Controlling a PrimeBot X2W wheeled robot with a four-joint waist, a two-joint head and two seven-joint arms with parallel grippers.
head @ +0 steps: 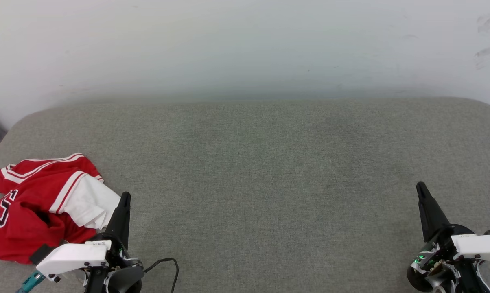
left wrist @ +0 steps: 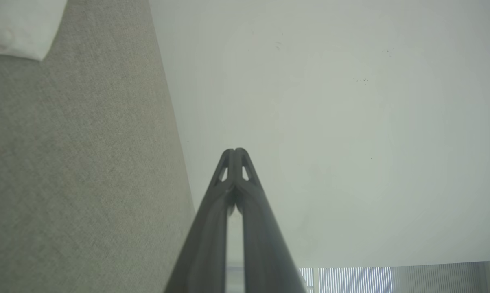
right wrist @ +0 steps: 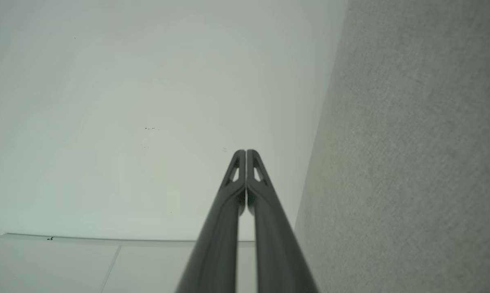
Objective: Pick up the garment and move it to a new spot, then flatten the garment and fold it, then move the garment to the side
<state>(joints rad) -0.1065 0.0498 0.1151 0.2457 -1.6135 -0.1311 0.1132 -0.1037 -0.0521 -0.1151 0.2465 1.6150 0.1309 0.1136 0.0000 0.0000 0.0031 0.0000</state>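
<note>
The garment (head: 33, 215) lies crumpled in a heap on the grey fabric bench (head: 269, 171), just beside the left fingers (head: 124, 203) on their outer side. Its white sleeve (head: 92, 203) comes almost up against the finger shafts, and in the left wrist view a corner of that sleeve (left wrist: 17, 24) sits ahead of the tips and off to one side. The left fingers are pressed together, tips touching, with nothing between them. The right fingers (head: 424, 199) are likewise closed tip to tip and empty, well apart from the garment, with bare bench between.

The step in hand appears to be the first pick-up, not yet begun. To do it well, the left fingers should part wide before they meet the cloth, then turn outward toward the heap. A raised fold of the red body looks a better bite than the loose sleeve edge, which would likely leave the bulk dragging. The pinch should go deep enough to catch the fold fully. A lift clear of the bench comes next, then a carry to the open stretch inward of both sets of fingers.
</note>
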